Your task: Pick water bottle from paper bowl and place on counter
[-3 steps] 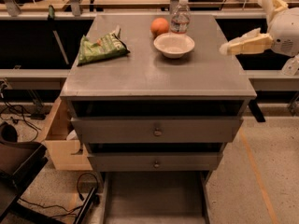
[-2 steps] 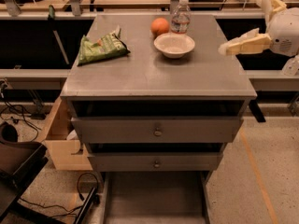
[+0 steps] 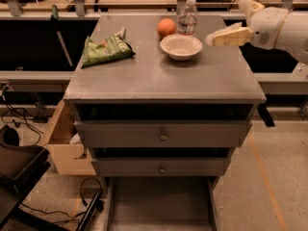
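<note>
One gripper (image 3: 211, 40) is yours, and it hangs over the right edge of the counter (image 3: 159, 78). It holds nothing. It is spread apart. Its pale tip points across the counter toward the paper bowl (image 3: 181, 47).

From that tip, the paper bowl is the nearest thing. It sits just past the tip and a bit lower, and the two do not touch. The bowl looks bare inside.

From the tip, the water bottle (image 3: 187, 17) is a little farther along and toward the back edge of the counter. It stands straight up with its white cap on top. It is right behind the back rim of the bowl, and it looks like it stands on the counter, not in the bowl.

An orange fruit (image 3: 166, 27) sits just beside the bottle, on the side away from the tip. A green snack bag (image 3: 106, 49) lies well apart from the tip, over on the far side of the counter.

Under the counter you can see three drawers, the top drawer (image 3: 163, 134), the middle drawer and the bottom drawer (image 3: 162, 168). The top two are pulled out a little, and the bottom one is wide open.
</note>
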`<action>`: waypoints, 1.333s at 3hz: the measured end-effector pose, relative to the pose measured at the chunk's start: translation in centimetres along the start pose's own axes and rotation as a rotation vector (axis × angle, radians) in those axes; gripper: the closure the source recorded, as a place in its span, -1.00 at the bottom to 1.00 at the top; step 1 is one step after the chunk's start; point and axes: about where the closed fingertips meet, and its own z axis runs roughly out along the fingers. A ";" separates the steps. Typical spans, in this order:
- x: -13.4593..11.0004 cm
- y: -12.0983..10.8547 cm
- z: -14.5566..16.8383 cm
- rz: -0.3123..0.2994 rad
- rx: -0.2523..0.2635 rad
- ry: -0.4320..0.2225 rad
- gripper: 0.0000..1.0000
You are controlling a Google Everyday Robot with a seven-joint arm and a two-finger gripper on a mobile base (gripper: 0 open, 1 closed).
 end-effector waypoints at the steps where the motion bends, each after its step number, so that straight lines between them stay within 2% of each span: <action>1: 0.8 -1.3 3.7 0.052 -0.035 -0.017 -1.00; 2: 1.7 -2.0 6.7 0.097 -0.068 -0.034 -1.00; 4: 3.4 -2.4 10.7 0.171 -0.121 -0.086 -1.00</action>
